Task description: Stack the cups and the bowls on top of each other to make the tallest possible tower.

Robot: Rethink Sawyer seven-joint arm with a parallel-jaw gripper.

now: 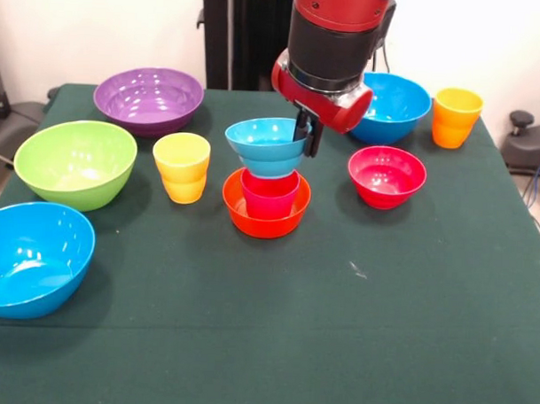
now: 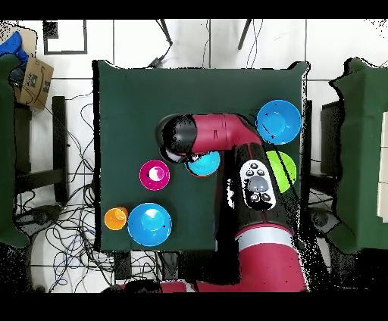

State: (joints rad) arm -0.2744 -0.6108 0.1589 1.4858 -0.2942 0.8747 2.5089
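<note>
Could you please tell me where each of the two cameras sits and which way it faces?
Front view: across the table, looking at the tabletop; the arm comes down from the top, its end effector at the light blue bowl above the red-pink cup in the orange bowl.
Overhead view: above, looking straight down; the red arm reaches up from the bottom.
Both show the small red bowl, the orange cup and the light blue bowl.

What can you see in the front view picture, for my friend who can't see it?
The robot's hand grips the rim of a light blue bowl above a red-pink cup inside an orange bowl. Around them on the green table sit purple, lime, red and two blue bowls, plus yellow and orange cups.
</note>
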